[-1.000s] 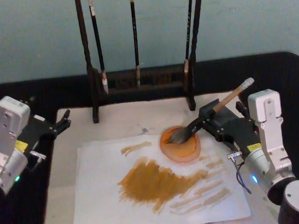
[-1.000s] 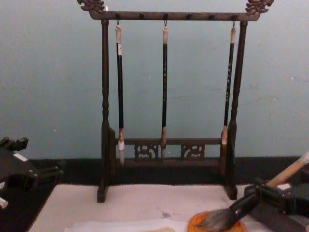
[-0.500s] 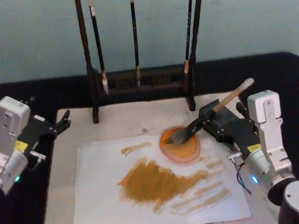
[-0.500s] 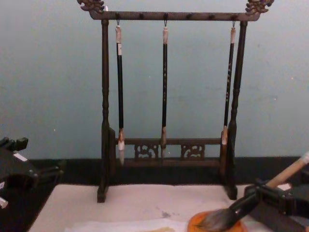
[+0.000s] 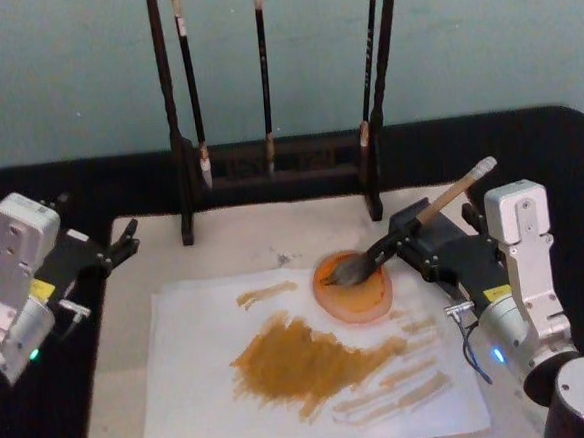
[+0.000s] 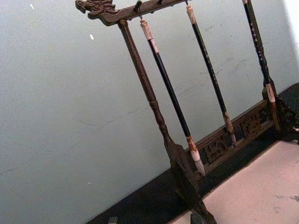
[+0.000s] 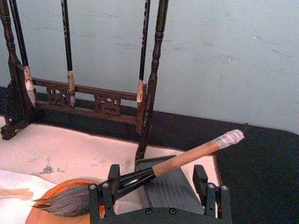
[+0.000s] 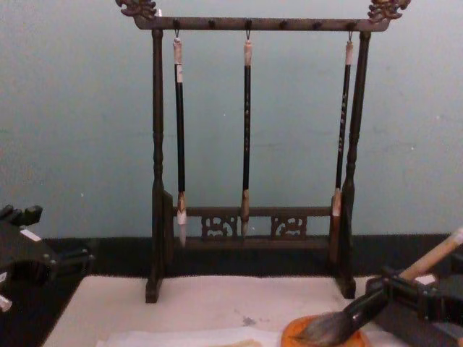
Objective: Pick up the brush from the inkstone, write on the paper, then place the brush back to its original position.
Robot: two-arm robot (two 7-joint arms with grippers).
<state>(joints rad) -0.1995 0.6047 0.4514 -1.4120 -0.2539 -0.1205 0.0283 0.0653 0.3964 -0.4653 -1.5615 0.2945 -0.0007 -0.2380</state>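
At right of the table, brush (image 5: 403, 233) lies tilted, tuft resting in the orange inkstone (image 5: 353, 286), tan handle end angled up and away toward the robot's right. Inkstone sits on the upper right part of the paper (image 5: 203, 386), which already carries broad ochre strokes.

Handling, as a judgement: brush looks light and rigid along the shaft, with a soft, floppy tuft that is probably wet, so drips are likely and the tuft is no place to grab. Best hold is the black lower shaft or just above it where the tan wood begins, close enough to the tuft for stroke control. Round shaft could roll or slip between flat pads. Inkstone is shallow and light, may skid if the brush drags on it.

Right gripper (image 7: 156, 190) sits around the shaft at the black-to-tan junction. Fingers (image 7: 104, 195) spread wide; shaft leans beside one finger and the other stands well apart, so no pinch in the wrist view. Contact with the near finger cannot be confirmed.

Left gripper (image 5: 114, 248) is parked at the table's left edge, holding nothing; fingers spread wide.
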